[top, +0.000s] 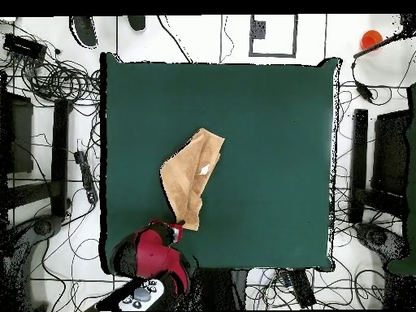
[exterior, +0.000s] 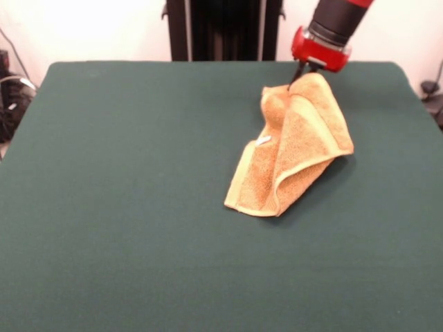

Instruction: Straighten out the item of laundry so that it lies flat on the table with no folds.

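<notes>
The gripper (exterior: 296, 77) pinches one corner of the towel (exterior: 294, 149), lifting that end. The rest trails folded on the green worktop (exterior: 124, 207), away from the edge by the robot's base.

**Clutter around the table**

In the overhead view, a tangle of black cables (top: 49, 81) lies on the pale floor (top: 195, 36) left of the table. A small orange cup-like object (top: 370, 38) sits beyond the table's top-right corner. Dark equipment stands (top: 375, 175) flank its right side, and a black-framed square (top: 272, 36) lies above its top edge.
</notes>
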